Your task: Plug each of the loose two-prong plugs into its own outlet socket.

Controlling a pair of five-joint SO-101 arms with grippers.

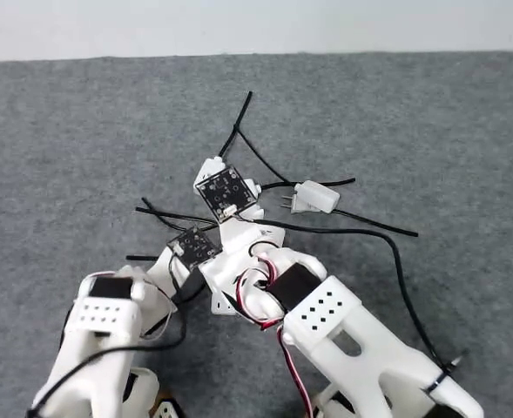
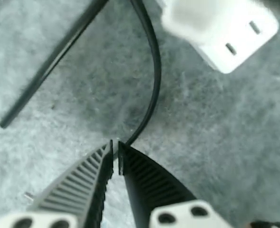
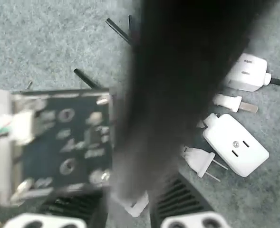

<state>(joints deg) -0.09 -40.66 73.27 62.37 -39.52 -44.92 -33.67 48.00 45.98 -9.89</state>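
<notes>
Left wrist view has the left gripper (image 2: 115,151) clenched, its ribbed tips together over the grey carpet (image 2: 225,142), a black cable (image 2: 155,80) curving right up to them, and past that a white outlet socket (image 2: 220,28) with two slots. Right wrist view has the right gripper (image 3: 129,202) grasping a small white piece (image 3: 134,206) too blurred to name, a circuit board (image 3: 59,142) beside it; farther out lie a two-prong plug (image 3: 199,160), just beyond it a two-slot socket block (image 3: 237,145), then a second loose plug (image 3: 227,101), and farthest a white corded connector (image 3: 246,71)
</notes>
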